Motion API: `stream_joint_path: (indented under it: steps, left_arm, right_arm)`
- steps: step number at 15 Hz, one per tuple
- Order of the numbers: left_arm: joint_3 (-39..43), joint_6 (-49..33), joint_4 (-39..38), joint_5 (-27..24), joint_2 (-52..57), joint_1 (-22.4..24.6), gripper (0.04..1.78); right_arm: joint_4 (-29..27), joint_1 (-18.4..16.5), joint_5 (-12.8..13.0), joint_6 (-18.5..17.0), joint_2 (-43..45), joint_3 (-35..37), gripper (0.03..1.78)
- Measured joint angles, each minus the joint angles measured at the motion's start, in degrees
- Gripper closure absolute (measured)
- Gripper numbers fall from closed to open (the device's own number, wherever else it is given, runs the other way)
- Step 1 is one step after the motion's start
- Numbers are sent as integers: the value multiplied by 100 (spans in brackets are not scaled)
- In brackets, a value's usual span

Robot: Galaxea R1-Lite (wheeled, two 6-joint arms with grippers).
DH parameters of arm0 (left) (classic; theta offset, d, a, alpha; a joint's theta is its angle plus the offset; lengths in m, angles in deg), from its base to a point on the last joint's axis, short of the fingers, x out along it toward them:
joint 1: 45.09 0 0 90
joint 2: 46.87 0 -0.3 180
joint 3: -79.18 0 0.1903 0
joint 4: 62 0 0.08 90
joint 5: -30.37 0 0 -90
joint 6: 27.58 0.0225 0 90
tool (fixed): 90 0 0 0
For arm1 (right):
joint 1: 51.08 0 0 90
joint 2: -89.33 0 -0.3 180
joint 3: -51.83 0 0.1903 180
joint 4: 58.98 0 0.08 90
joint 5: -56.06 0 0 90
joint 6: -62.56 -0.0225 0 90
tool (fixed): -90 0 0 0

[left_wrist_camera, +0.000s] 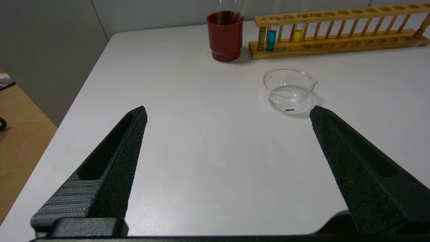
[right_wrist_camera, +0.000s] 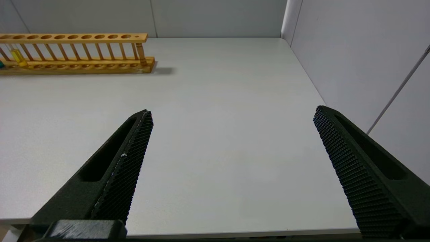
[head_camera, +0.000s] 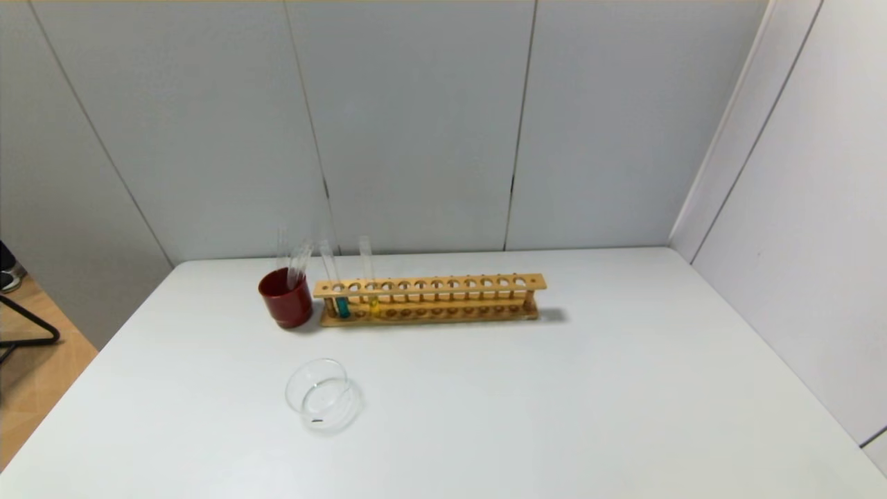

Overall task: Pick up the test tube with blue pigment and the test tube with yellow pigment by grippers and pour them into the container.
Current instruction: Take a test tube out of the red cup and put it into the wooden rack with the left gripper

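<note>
Both jaws gape wide, empty; we judge the blue-pigment test tube fragile, slippery: grip its upper glass.

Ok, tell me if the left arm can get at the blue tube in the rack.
Probably yes: the left gripper is open, bare table lies ahead, and the blue test tube stands exposed in the wooden rack, though the red cup sits close.

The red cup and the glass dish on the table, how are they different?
The red cup is opaque and dark red; the glass dish is clear. The cup is taller and straight-sided, while the dish is low and has a pouring lip. The cup holds clear tubes leaning in it and stands at the end of the wooden rack; the dish sits apart, nearer the robot, with no tubes in it. Both are round, open-topped and upright on the white table.
</note>
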Motion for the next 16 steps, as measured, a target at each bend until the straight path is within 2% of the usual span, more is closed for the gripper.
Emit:
stream_joint_path:
  steps: [7, 9, 12, 16]
  left_arm:
    - [-16, -6, -78, 9, 0, -6, 11]
    - [-256, -11, -71, -9, -2, -6, 11]
    - [-1204, -12, 304, -61, -293, -6, 11]
    - [-2584, 22, 422, -122, -1742, -12, 11]
  right_arm:
    - [0, 0, -2, 0, 0, 0, 6]
    - [0, 0, -2, 0, 0, 0, 6]
    - [0, 0, 0, 0, 0, 0, 6]
    - [0, 0, -2, 0, 0, 0, 6]
